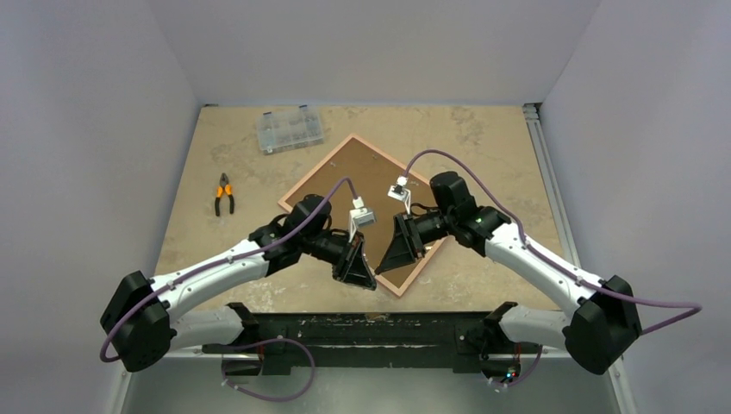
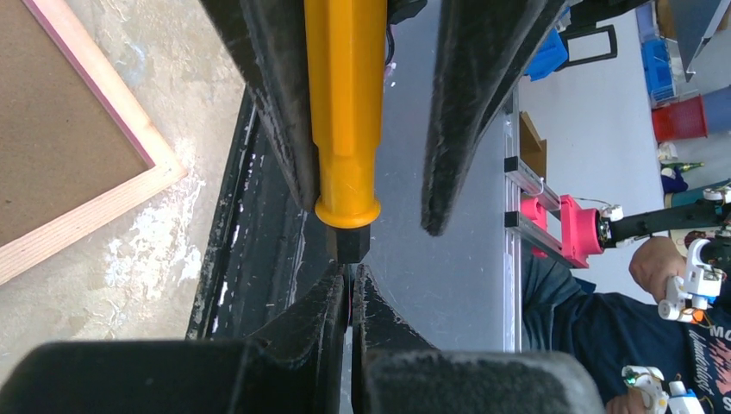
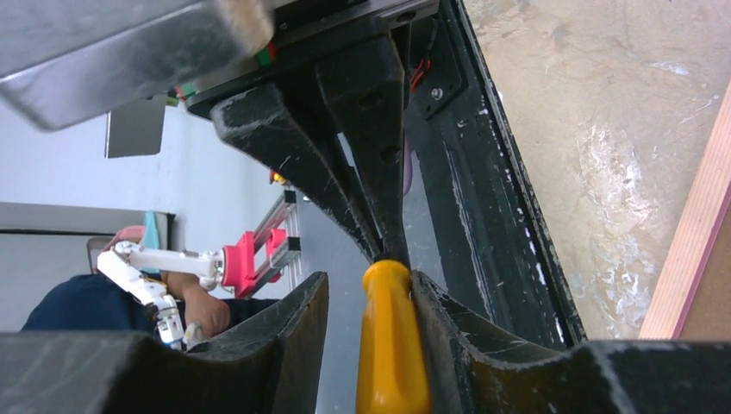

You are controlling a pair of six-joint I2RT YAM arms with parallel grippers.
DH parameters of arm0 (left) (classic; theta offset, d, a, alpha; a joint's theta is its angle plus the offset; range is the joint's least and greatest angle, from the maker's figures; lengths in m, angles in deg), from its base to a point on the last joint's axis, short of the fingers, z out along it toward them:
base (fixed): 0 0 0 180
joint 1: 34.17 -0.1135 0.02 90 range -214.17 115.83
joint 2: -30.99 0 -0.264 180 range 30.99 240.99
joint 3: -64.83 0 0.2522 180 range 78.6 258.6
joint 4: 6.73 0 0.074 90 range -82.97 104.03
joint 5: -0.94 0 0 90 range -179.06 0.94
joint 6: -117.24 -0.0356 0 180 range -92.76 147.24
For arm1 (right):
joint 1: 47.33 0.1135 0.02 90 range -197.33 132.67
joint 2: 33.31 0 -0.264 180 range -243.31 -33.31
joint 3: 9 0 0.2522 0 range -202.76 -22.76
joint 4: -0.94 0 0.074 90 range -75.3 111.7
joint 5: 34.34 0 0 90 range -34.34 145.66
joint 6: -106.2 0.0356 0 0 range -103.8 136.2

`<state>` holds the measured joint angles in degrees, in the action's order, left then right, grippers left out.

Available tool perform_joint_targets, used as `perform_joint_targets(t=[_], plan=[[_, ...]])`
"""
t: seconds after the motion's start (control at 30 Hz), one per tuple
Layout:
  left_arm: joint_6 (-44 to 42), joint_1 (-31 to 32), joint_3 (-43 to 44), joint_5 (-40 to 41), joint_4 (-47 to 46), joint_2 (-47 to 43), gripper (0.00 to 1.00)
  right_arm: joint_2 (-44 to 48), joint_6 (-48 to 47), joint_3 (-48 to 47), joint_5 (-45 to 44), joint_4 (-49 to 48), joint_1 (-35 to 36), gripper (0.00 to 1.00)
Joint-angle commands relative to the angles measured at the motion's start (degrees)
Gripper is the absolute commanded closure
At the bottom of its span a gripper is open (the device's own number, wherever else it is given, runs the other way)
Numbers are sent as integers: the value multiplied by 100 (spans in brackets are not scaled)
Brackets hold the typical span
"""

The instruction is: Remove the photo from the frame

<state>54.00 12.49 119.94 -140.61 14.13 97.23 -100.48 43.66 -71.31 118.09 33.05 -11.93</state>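
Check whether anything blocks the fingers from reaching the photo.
Yes. The frame lies rear side up, and the brown backing board fills it, so no photo shows. The fingers are also occupied: the yellow-handled tool sits between the right gripper's fingers, with its dark tip pinched by the left gripper.

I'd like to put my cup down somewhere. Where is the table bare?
Bare: the table right of the frame; the far strip beside the clear box. Crowded: the frame's near corner, where the left gripper meets the right gripper, its jaws on a yellow-handled tool.

Photo hidden under brown backing board (image 1: 362, 185)
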Motion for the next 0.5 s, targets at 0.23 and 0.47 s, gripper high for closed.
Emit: perform_joint_targets(t=[0.23,0.47], plan=[[-96,17,8,71,-125,34,100,-226,-224,111,-580,-102,160,100],[1433,-1403,-632,417,-931,-123,32,-162,-465,-341,-4547,1499,134,100]])
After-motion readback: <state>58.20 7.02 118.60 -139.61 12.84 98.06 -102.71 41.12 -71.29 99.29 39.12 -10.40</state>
